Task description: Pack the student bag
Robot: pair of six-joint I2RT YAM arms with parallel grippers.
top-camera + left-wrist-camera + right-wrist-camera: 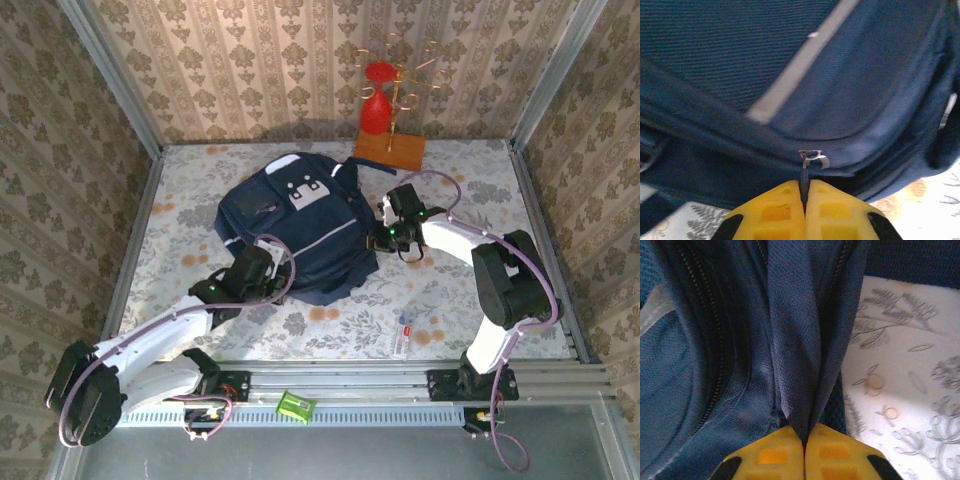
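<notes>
The student bag (300, 225) lies flat, front patch up, on the floral table (470, 170), and the packing looks barely begun. At the bag's near edge the left gripper (804, 189) has its yellow fingers pressed together on the thin dark zip pull (803, 175), right under the metal slider (810, 157); the zip line beside it appears closed. At the bag's right edge the right gripper (804, 434) is clamped on a fold of the navy fabric, seemingly to brace it. Judging from this, opening the compartment is the step in hand, while loading and closing are left. A small pale item (404, 335), too small to identify, lies off the bag's near right corner, not yet packed
</notes>
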